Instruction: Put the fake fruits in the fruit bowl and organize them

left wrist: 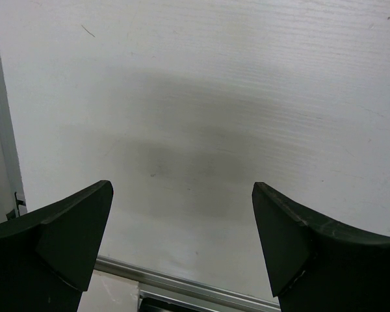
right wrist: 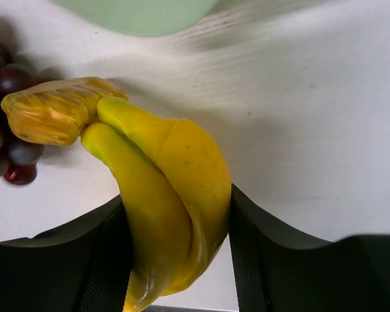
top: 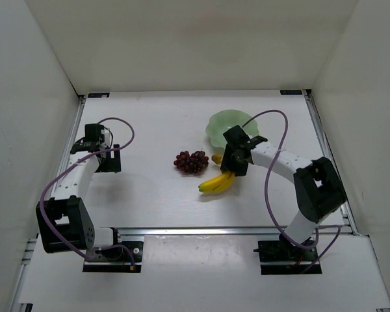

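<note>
Right fingers point(right wrist: 266, 260) pinch banana bunch point(right wrist: 175, 156), left fingers point(left wrist: 71, 240) wide, empty; glossy skin may slip en route to fruit bowl point(top: 220, 127) at 12 o'clock.

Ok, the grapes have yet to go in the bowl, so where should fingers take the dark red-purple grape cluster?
Probably across the middle of the dark red-purple grape cluster, coming straight down: it lies as a low, rounded mound on the white table, and only a short stem shows.
</note>
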`<state>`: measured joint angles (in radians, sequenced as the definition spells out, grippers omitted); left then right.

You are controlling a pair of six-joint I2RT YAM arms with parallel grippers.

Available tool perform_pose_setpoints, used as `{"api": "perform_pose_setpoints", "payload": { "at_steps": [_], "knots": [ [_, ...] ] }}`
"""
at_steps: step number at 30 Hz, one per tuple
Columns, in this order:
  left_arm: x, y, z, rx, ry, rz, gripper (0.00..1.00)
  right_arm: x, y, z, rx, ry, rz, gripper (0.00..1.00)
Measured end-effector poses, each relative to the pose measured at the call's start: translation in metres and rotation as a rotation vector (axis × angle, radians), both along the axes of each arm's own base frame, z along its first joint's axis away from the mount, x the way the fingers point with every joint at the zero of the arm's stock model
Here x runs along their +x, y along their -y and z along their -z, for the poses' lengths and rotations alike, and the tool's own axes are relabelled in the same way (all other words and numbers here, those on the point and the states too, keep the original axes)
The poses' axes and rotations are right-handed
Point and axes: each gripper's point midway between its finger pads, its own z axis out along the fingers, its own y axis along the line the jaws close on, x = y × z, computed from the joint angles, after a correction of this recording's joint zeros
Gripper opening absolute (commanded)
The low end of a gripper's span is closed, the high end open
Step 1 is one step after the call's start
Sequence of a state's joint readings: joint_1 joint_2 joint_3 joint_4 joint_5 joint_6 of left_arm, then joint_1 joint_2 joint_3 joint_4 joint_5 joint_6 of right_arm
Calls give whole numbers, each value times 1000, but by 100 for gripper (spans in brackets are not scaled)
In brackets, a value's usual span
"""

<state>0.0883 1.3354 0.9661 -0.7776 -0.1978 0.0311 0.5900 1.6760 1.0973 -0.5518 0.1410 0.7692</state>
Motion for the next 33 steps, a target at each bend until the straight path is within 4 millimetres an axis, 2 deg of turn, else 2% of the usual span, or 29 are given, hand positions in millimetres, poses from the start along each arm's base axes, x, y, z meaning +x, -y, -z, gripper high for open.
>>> {"api": "perform_pose_setpoints", "payload": {
  "at_steps": [3,5,7,9,11,12,14,16,17,18,20,21,22,23,24,25,26,29,33],
  "knots": [
    [-1,0,2,1,-6,2,100,-2,9,-27,-20,67,-14,12],
    [-1,0,2,1,-7,3,100,0,16,-54,-34,139,-30,11],
    [-2,0,4,1,-14,3,100,14,21,-91,-52,245,-45,14],
    [-2,0,7,1,-26,4,100,38,22,-130,-62,356,-50,15],
    [-2,0,11,-1,-43,5,100,75,27,-168,-69,460,-24,15],
    [-2,0,13,-2,-50,5,100,96,32,-181,-75,492,3,15],
    [-2,0,14,-1,-57,10,100,138,42,-191,-98,521,52,15],
    [-2,1,13,2,-59,21,100,179,52,-181,-129,512,87,18],
    [-1,2,11,6,-57,32,100,193,55,-170,-140,496,92,20],
    [2,4,9,10,-53,50,100,205,57,-155,-153,469,91,22],
    [7,12,5,21,-43,97,100,218,60,-123,-178,406,79,34],
    [9,16,3,26,-40,124,100,218,61,-106,-191,368,65,38],
    [12,23,0,32,-36,161,100,216,62,-91,-203,328,52,49],
    [15,30,-3,39,-33,198,100,212,62,-78,-213,289,37,56],
    [18,37,-7,44,-29,233,100,209,62,-70,-220,264,25,61],
    [23,46,-12,48,-22,272,100,207,62,-66,-220,248,15,66],
    [30,56,-16,53,-14,313,100,205,62,-64,-223,238,5,78],
    [52,90,-28,66,4,434,100,205,60,-68,-224,244,-18,96],
    [79,149,-38,82,18,605,100,202,59,-70,-232,242,-42,99]
  ]
}}
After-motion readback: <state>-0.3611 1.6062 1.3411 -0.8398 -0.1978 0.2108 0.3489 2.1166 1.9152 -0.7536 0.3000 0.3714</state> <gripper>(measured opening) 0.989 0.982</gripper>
